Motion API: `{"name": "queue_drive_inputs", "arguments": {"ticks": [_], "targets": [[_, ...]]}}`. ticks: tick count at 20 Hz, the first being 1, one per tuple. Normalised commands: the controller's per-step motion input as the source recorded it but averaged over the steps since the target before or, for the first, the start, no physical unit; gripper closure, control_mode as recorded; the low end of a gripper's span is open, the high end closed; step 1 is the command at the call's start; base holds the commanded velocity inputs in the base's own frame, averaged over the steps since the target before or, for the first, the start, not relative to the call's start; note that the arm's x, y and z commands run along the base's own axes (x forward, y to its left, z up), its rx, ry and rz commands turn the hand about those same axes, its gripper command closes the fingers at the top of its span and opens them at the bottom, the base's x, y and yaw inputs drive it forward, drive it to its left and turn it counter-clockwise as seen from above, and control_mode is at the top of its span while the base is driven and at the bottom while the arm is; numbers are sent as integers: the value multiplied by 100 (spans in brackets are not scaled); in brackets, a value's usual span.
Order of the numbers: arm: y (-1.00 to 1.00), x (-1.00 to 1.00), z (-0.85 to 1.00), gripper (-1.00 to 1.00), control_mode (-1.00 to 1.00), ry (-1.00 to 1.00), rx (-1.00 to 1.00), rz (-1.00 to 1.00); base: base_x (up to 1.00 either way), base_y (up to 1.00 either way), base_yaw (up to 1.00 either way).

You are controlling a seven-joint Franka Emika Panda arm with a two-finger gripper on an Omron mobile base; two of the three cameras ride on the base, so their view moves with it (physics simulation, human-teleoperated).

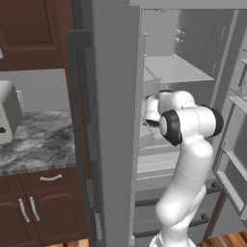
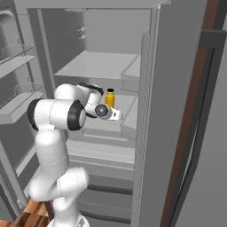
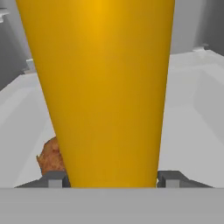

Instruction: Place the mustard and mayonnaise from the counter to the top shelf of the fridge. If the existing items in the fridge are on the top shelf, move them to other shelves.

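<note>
Claw [image 3: 113, 177]: your fingers flank the mustard [image 2: 109, 98], seemingly gripping it | Mustard: upright, long axis vertical, on the fridge's middle shelf [image 2: 126, 104], directly ahead of the claw | Target: top shelf [image 2: 95, 66] lies straight above, so lift before pushing in.

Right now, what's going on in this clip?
The white arm is reaching into the open fridge. Its end effector has a finger on each side of a yellow bottle, which stands upright on a middle shelf, not the top shelf. A brownish item sits just behind the bottle. Whether the bottle is being gripped or released isn't clear.
</note>
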Motion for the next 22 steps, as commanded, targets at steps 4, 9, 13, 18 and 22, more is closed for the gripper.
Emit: {"name": "queue_drive_inputs", "arguments": {"ticks": [4, 9, 13, 18, 22], "targets": [[0, 0, -32, 100, -100, -14, 0, 0, 0, 0, 0], [0, 0, 0, 100, -100, 0, 0, 0, 0, 0, 0], [0, -5, 24, -100, -100, -9, 0, 0, 0, 0, 0], [0, -19, 57, -100, -100, -10, 0, 0, 0, 0, 0], [-3, -36, 71, -100, -100, -10, 0, 0, 0, 0, 0]]}}
